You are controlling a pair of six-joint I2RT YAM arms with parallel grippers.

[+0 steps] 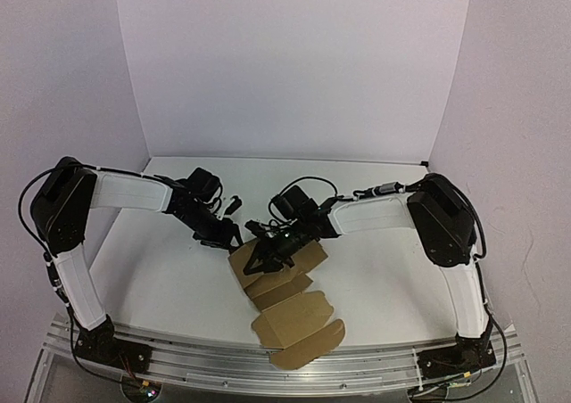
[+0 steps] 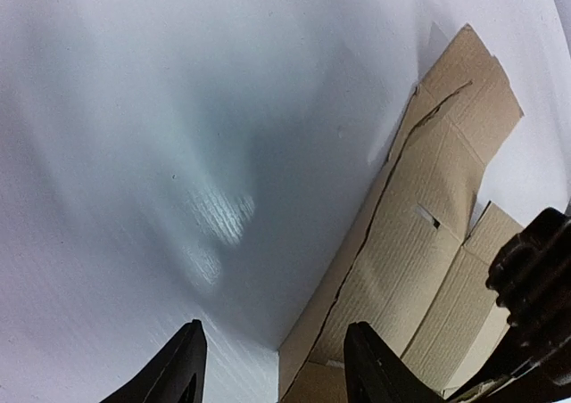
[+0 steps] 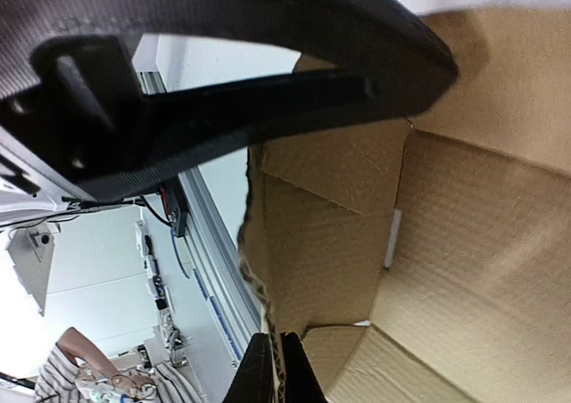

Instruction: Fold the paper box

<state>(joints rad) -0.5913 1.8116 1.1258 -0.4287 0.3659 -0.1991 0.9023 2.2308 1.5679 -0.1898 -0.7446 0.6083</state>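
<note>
1 paper box [image 1: 290, 300], unfolded on tabletop [image 1: 169, 269] | 2 hands: left hand [image 2: 272, 367] released, nothing held | right hand [image 1: 265, 253] clenched on paper box panel

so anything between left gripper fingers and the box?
Nothing. In the left wrist view, bare white table lies between the open left gripper fingers; the paper box's edge also reaches in between them, by the right finger.

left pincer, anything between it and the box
Nothing visible. The left pincer hangs open over the box's edge, with no object between. The right pincer is already on the box's far part.
</note>
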